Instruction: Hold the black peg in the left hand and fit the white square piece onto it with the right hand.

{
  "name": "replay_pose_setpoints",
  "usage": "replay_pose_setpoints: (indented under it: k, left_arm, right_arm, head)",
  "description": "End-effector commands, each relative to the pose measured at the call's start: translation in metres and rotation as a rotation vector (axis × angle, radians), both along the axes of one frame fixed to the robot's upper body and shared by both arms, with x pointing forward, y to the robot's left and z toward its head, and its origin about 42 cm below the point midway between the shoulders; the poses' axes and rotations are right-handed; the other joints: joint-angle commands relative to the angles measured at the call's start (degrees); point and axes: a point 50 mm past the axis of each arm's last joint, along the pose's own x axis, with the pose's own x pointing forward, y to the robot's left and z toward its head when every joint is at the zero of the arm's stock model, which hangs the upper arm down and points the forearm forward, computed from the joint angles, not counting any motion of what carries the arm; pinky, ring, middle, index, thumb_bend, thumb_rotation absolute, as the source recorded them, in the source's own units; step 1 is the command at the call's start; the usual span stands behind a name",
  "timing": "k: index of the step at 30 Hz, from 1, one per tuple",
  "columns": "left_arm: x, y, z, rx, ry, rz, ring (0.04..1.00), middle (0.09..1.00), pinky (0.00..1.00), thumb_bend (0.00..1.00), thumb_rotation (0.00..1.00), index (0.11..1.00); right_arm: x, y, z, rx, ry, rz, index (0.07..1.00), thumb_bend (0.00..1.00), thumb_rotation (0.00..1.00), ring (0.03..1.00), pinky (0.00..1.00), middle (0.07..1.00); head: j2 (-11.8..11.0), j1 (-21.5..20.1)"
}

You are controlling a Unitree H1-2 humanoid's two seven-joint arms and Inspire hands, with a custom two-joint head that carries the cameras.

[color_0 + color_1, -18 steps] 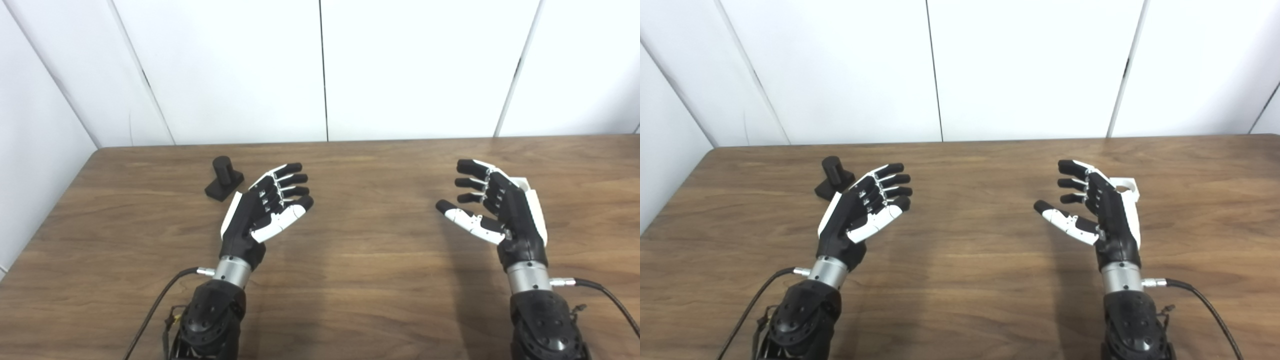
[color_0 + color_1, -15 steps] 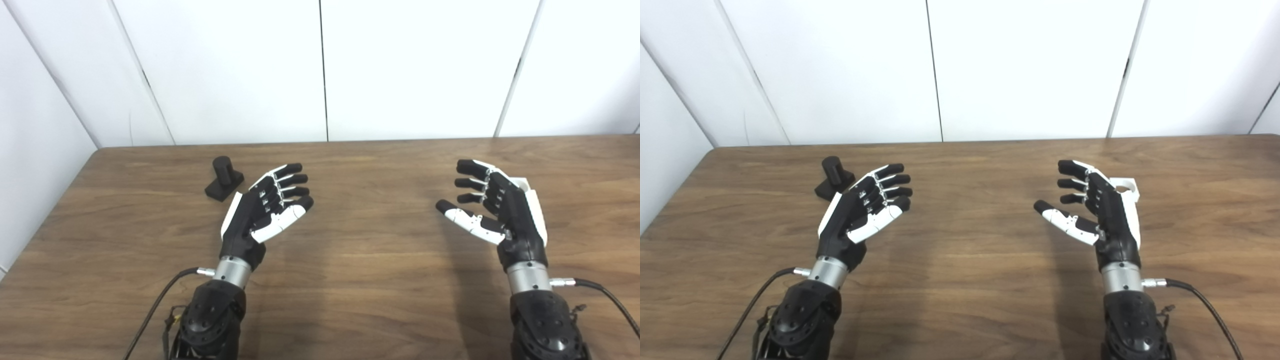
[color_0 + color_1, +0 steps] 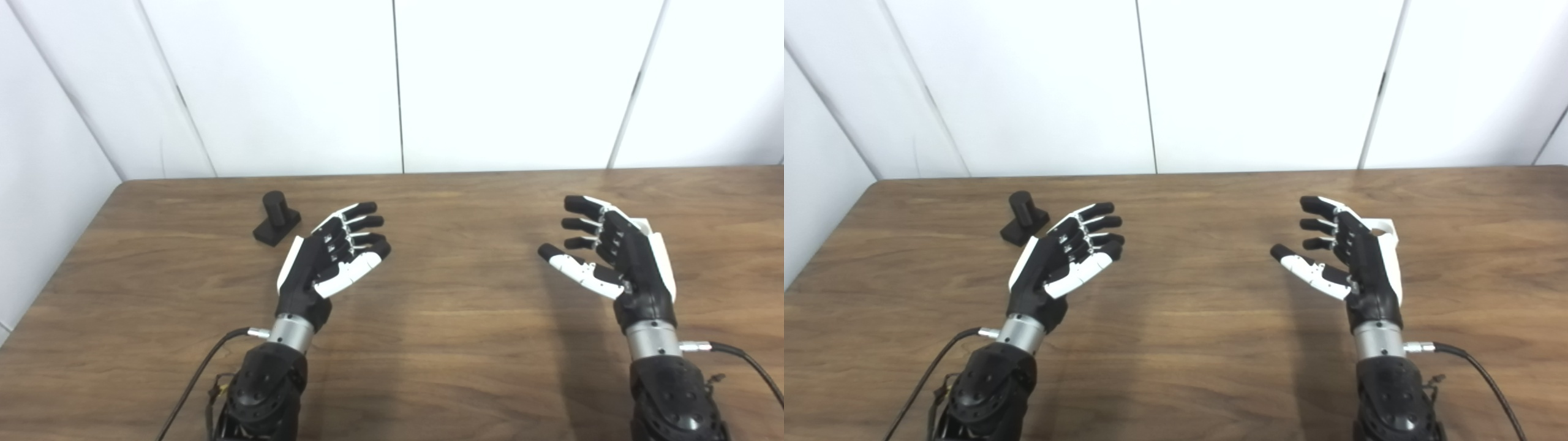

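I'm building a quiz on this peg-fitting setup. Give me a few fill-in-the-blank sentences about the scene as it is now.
1. The black peg stands on the wooden ____.
2. The left hand holds ____, its fingers apart.
3. The white square piece is partly hidden behind the ____ hand.
4. The peg lies on the far ____ side of the left hand.

Missing words: table; nothing; right; left
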Motion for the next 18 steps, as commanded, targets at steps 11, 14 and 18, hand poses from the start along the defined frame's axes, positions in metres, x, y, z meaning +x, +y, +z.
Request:
replay_pose_setpoints:
  k: [11, 14, 18]
  left_arm:
    - [0.007, -0.016, 0.021, 0.007, -0.083, 0.010, 0.653, 0.725, 0.56, 0.75, 0.29, 0.747]
    - [0.007, -0.015, 0.021, 0.008, -0.085, 0.012, 0.657, 0.728, 0.57, 0.74, 0.29, 0.748]
    - [0.006, -0.012, 0.022, 0.022, -0.084, 0.019, 0.663, 0.730, 0.56, 0.75, 0.29, 0.746]
  right_arm:
    - [0.003, -0.012, 0.020, -0.043, -0.088, 0.008, 0.737, 0.58, 0.13, 0.727, 0.64, 0.801]
    - [0.003, -0.012, 0.021, -0.044, -0.081, 0.006, 0.736, 0.57, 0.13, 0.732, 0.65, 0.801]
    - [0.003, -0.011, 0.023, -0.045, -0.078, -0.001, 0.728, 0.57, 0.12, 0.726, 0.65, 0.792]
  head:
    - [-0.5, 4.2]
    - [-0.5, 4.2]
    - [-0.5, 4.4]
